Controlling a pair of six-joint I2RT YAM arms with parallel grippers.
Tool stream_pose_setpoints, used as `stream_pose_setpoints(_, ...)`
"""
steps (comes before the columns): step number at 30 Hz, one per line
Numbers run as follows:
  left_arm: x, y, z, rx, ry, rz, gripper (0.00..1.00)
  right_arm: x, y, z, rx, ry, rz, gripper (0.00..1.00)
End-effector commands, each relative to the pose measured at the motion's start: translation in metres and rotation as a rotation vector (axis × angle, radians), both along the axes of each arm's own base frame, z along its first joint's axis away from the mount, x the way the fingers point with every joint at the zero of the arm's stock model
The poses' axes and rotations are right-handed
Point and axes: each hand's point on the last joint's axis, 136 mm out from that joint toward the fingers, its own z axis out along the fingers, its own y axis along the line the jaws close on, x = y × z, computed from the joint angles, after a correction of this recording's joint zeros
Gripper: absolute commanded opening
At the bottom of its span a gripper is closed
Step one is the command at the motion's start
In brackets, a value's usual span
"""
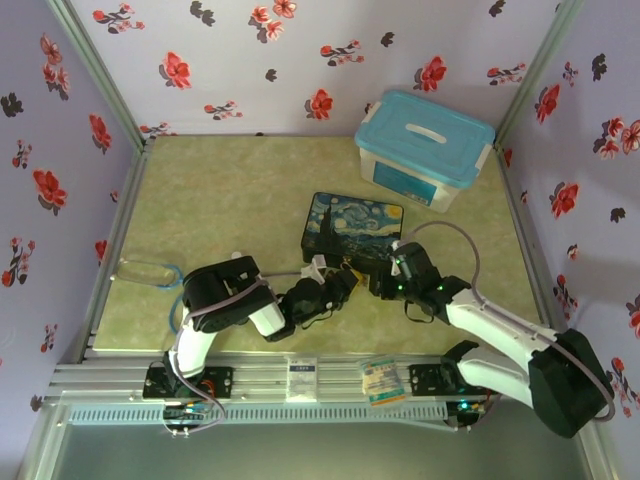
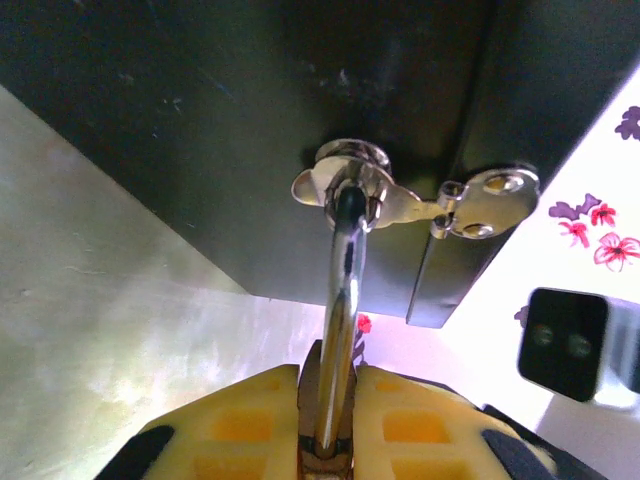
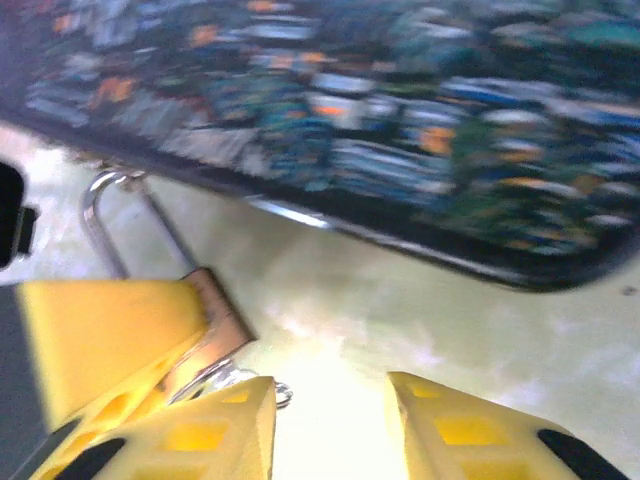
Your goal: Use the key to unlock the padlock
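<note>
My left gripper (image 2: 327, 388) is shut on the padlock (image 2: 343, 280). Its brass body sits between the yellow fingers, and its silver shackle runs up through the hasp (image 2: 440, 205) on the dark front of the painted box (image 1: 352, 228). In the right wrist view the padlock (image 3: 215, 312) shows at the left, held by the left arm's yellow finger. A small silvery piece with a ring, apparently the key (image 3: 262, 388), sticks out under it. My right gripper (image 3: 328, 388) is open just right of it, with bare table between its fingers. In the top view the two grippers (image 1: 345, 283) (image 1: 378, 280) meet at the box's near side.
A clear tub with a blue lid (image 1: 425, 145) stands at the back right, behind the painted box. A clear loop of cable (image 1: 150, 272) lies at the table's left edge. Flowered walls close the table on three sides.
</note>
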Motion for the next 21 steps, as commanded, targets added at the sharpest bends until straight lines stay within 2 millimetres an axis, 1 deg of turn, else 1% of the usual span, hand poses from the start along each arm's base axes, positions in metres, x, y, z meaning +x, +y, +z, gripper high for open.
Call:
stream_pose_setpoints(1, -0.009, 0.01, -0.026, 0.083, 0.046, -0.048, 0.0, -0.001, -0.01, 0.006, -0.095, -0.078, 0.044, 0.41)
stream_pose_setpoints(2, -0.009, 0.011, -0.028, 0.086, 0.051, -0.049, 0.0, -0.002, -0.01, 0.007, -0.091, -0.086, 0.047, 0.45)
stream_pose_setpoints(3, -0.01, 0.011, -0.03, 0.089, 0.056, -0.053, 0.0, -0.003, -0.008, 0.007, -0.09, -0.089, 0.059, 0.47)
stream_pose_setpoints(5, -0.009, 0.011, -0.031, 0.091, 0.057, -0.06, 0.0, -0.006, -0.005, 0.008, -0.121, -0.1, 0.081, 0.47)
stream_pose_setpoints(6, -0.009, 0.01, -0.03, 0.088, 0.054, -0.066, 0.0, -0.008, 0.0, 0.008, -0.135, -0.11, 0.109, 0.47)
stream_pose_setpoints(9, -0.007, 0.008, -0.026, 0.08, 0.048, -0.073, 0.0, -0.012, 0.009, 0.006, -0.213, -0.133, 0.173, 0.45)
stream_pose_setpoints(11, -0.007, 0.008, -0.025, 0.078, 0.046, -0.076, 0.0, -0.013, 0.015, 0.003, -0.233, -0.131, 0.204, 0.44)
stream_pose_setpoints(13, -0.008, 0.007, -0.024, 0.078, 0.044, -0.082, 0.0, -0.014, 0.018, 0.003, -0.245, -0.142, 0.218, 0.44)
stream_pose_setpoints(16, -0.008, 0.006, -0.024, 0.079, 0.045, -0.088, 0.0, -0.012, 0.02, 0.007, -0.275, -0.19, 0.229, 0.44)
stream_pose_setpoints(21, -0.007, 0.007, -0.019, 0.072, 0.035, -0.086, 0.0, -0.008, 0.022, 0.007, -0.343, -0.206, 0.246, 0.42)
